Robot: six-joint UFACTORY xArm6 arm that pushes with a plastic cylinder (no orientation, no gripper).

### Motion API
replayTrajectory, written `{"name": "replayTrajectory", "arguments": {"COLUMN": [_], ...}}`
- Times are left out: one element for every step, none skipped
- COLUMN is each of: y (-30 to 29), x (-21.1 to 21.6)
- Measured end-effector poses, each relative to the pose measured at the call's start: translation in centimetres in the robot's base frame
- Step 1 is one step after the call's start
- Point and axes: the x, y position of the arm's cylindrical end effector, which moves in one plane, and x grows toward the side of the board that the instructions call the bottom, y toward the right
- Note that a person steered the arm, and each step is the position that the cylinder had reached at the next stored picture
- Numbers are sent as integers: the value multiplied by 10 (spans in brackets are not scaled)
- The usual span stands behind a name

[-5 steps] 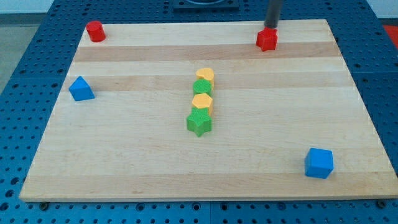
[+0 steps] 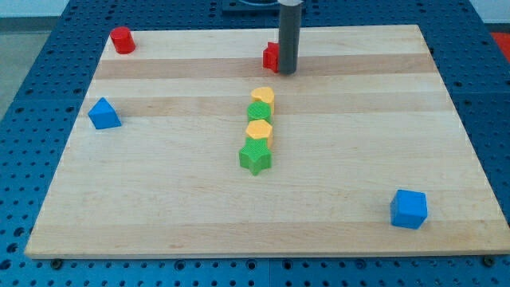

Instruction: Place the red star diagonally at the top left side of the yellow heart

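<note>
The red star (image 2: 272, 57) lies near the board's top middle, partly hidden behind my rod. My tip (image 2: 287, 72) touches the star's right side. The yellow heart (image 2: 263, 97) sits just below, slightly to the left of the tip, at the top of a short column of blocks. Under the heart come a green round block (image 2: 258, 112), a yellow hexagon (image 2: 260, 131) and a green star (image 2: 255, 157).
A red cylinder (image 2: 122, 40) stands at the board's top left corner. A blue triangle-like block (image 2: 103, 113) lies at the left edge. A blue cube (image 2: 409, 208) sits at the bottom right. The wooden board (image 2: 382, 127) rests on a blue pegboard.
My tip has swept left and slightly down, pushing the red star leftward from the top right area to just above the yellow heart. The other blocks have not moved.
</note>
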Motion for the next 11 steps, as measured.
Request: {"name": "replayTrajectory", "arguments": {"y": [24,47,25,-28,-74,-63,-62,-105,-145,-183,-166], "x": [0,-12,-22,-27,-27,-31,-55,-59,-24,-15,-17]}}
